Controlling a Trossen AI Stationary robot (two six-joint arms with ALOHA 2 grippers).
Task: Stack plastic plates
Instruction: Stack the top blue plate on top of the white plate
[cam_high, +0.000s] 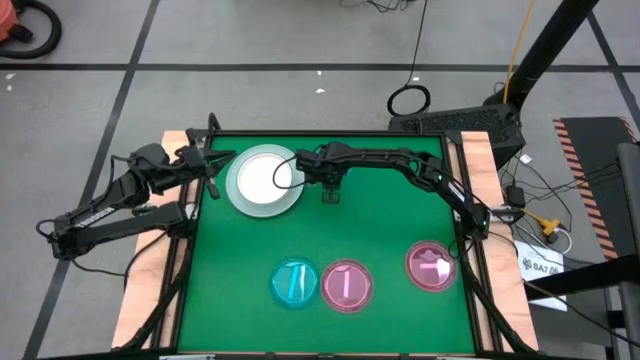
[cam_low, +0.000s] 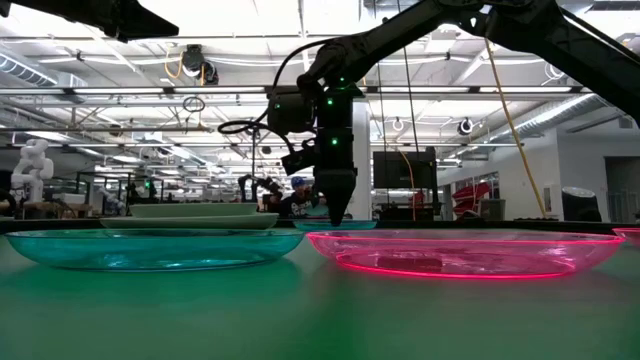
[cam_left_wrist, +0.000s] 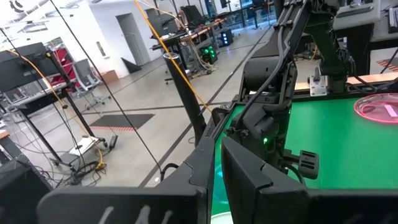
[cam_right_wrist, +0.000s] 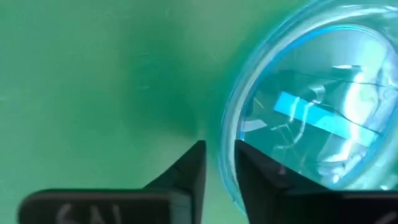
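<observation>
Right arm: we stretch it far across toward our left side.
Right gripper (cam_high: 331, 196): we point it straight down, fingers nearly together.
Left arm: we keep it folded at our left edge.

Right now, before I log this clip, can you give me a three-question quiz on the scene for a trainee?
1. Count: how many pink plates lie on the green table?
2. True or false: the right gripper is directly above the stack of large plates.
3. Which plate shows on top of the stack? A) white B) pink C) cyan

Key
1. Two: one next to the cyan plate, the other near the table's right edge.
2. False: it points down at the table beside the stack. The left gripper waits at the table's left edge.
3. A.
</observation>
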